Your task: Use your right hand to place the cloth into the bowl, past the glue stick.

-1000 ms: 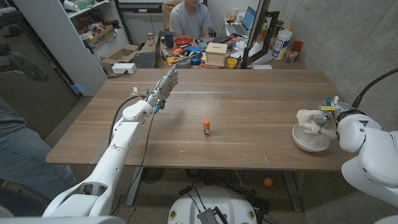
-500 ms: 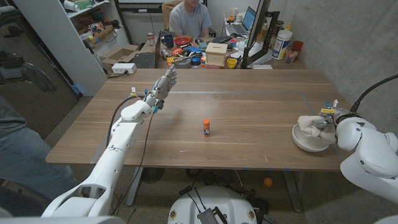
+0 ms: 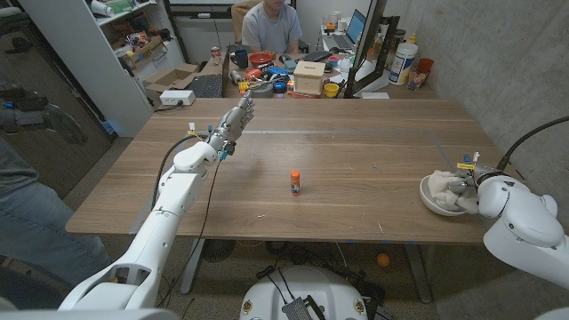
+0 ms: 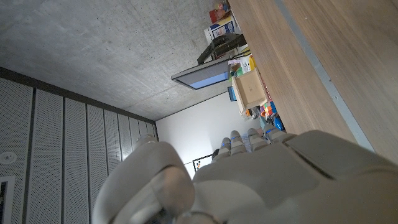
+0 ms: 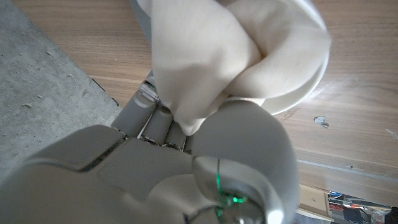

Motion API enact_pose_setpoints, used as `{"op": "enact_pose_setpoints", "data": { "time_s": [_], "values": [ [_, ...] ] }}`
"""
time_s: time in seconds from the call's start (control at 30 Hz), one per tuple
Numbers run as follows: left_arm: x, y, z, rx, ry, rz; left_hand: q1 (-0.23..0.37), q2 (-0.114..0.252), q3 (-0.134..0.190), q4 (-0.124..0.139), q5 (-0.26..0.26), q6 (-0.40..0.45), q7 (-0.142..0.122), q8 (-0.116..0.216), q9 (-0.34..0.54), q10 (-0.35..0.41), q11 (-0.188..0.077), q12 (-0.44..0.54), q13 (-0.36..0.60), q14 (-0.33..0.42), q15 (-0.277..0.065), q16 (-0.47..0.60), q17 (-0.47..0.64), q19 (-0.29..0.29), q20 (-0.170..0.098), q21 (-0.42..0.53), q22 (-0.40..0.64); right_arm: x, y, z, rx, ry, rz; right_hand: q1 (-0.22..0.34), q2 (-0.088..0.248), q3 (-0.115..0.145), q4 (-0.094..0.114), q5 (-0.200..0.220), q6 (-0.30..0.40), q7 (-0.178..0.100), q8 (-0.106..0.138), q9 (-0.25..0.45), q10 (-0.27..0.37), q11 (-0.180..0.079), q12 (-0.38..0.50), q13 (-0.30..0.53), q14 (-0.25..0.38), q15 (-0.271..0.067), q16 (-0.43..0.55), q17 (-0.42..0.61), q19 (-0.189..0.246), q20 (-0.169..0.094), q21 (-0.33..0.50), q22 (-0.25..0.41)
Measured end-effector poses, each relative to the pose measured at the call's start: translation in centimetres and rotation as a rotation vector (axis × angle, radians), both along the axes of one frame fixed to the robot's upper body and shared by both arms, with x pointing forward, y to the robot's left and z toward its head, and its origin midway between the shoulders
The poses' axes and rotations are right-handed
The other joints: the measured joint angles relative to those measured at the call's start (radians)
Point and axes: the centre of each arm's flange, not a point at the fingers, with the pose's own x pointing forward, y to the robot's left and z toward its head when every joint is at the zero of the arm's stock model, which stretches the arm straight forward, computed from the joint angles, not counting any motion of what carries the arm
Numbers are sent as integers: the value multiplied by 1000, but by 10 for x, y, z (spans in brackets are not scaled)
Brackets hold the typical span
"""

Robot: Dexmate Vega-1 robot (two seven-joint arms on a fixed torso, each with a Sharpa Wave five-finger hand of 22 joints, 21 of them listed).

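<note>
A soft, crumpled cream cloth (image 3: pixel 447 189) is gripped by the right hand (image 3: pixel 466 185) inside the round, shallow white bowl (image 3: pixel 436 201) at the wood-grain table's (image 3: pixel 356 169) right edge; the small orange glue stick (image 3: pixel 295 182) stands upright mid-table.

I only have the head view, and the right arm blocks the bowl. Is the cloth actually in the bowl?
Observer: Yes. The right wrist view shows the cloth bunched inside the bowl.
Operator: Has the right hand let go?
Observer: No; the right hand still has its fingers closed on the cloth.
Operator: Anything ahead of the left hand?
Observer: In the left wrist view, the cluttered far desk lies past the left hand.
</note>
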Motion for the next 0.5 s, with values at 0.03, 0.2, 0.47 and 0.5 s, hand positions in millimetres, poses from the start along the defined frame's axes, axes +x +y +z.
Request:
{"op": "enact_pose_setpoints", "data": {
  "time_s": [0.03,0.2,0.47,0.5],
  "values": [
    [0,0,0,0,0,0,0,0,0,0,0,0,0,0,0,0,0,0,0,0,0,0,0,0,0,0,0,1,0,-2,0,4,-1,0,0,0,0,0,0,0,0,0,1,-1,-4,0,0,0,0,0,0,0,0,0],
    [-2,-1,1,5,-1,-1,0,0,0,0,0,0,0,0,0,0,0,0,0,0,0,0,0,0,0,0,0,7,2,-9,-8,25,-1,0,0,0,0,-1,2,-2,-3,0,9,-5,-8,0,9,-2,0,0,0,0,8,0],
    [-4,-3,2,11,-4,-4,0,0,-4,-4,0,0,0,0,0,0,0,0,0,0,0,0,0,0,0,0,0,11,5,-16,-5,54,-2,-9,-8,-47,26,6,1,-32,-35,-11,5,-21,-37,1,0,-12,-19,-10,0,0,15,-2],
    [-4,-4,2,12,-3,-5,0,0,-4,-4,0,0,0,0,0,0,0,0,0,0,0,0,0,0,0,0,0,11,5,-17,-3,60,-1,-34,-21,-59,33,10,4,-75,-50,-15,6,-40,-47,2,-1,-18,-29,-14,-46,27,15,-1]
  ]
}}
